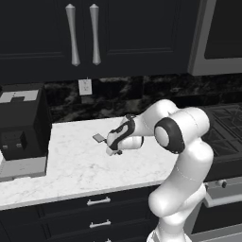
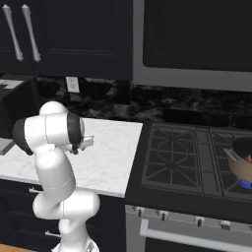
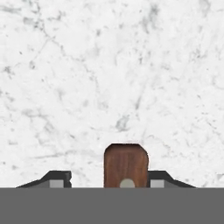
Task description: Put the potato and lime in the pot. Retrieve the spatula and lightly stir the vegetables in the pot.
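Note:
The spatula's brown wooden handle [image 3: 126, 164] lies on the white marble counter [image 3: 109, 65], and its flat grey head [image 1: 99, 137] pokes out left of my hand. My gripper [image 3: 111, 179] points down at the counter and straddles the handle end. The right fingertip [image 3: 162, 178] sits against the wood, while a gap remains on the left side. The tan pot [image 2: 240, 165] stands on the stove's front right burner, cut by the picture's edge, with a reddish bit that may be the potato [image 2: 249, 158] inside. The lime is hidden.
A black appliance [image 1: 21, 120] stands on the counter's left end. The dark gas stove [image 2: 192, 157] adjoins the counter on the right. Dark wall cabinets [image 1: 94, 33] hang above, and a wall socket [image 1: 85, 86] sits on the backsplash.

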### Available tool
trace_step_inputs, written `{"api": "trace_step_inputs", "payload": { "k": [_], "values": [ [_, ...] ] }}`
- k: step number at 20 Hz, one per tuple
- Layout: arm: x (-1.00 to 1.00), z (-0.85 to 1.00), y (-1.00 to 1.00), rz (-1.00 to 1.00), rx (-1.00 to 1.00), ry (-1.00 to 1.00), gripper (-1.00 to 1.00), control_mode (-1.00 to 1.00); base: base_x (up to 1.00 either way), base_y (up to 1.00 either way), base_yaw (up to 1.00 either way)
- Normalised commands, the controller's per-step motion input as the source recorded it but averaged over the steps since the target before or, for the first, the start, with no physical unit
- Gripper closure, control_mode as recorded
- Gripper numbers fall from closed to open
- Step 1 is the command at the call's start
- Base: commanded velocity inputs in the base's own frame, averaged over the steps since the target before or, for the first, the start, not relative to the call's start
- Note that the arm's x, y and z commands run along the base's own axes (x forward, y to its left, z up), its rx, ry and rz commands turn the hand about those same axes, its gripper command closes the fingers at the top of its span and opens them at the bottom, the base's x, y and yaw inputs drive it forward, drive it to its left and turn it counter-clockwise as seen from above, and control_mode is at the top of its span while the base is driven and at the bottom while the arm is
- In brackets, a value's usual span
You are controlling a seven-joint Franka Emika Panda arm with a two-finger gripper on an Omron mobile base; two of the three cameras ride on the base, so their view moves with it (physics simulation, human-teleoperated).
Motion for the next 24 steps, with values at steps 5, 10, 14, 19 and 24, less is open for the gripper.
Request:
{"api": "trace_step_inputs", "payload": {
  "k": [5, 10, 14, 19, 24],
  "values": [
    [-0.12, -0.11, 0.00, 0.01, 0.03, -0.07, 1.00, -1.00, 0.00, 0.00, 0.00],
    [-0.55, 0.57, -0.01, 0.03, 0.01, -0.28, 1.00, -1.00, 0.00, 0.00, 0.00],
    [-0.84, 1.00, -0.13, 0.05, 0.09, -0.29, 1.00, -1.00, 0.00, 0.00, 0.00],
    [-0.56, 1.00, -0.02, -0.02, 0.25, 0.18, 1.00, -1.00, 0.00, 0.00, 0.00],
    [-0.14, 1.00, 0.03, -0.24, 0.43, 0.51, 1.00, -1.00, 0.00, 0.00, 0.00]
  ]
}}
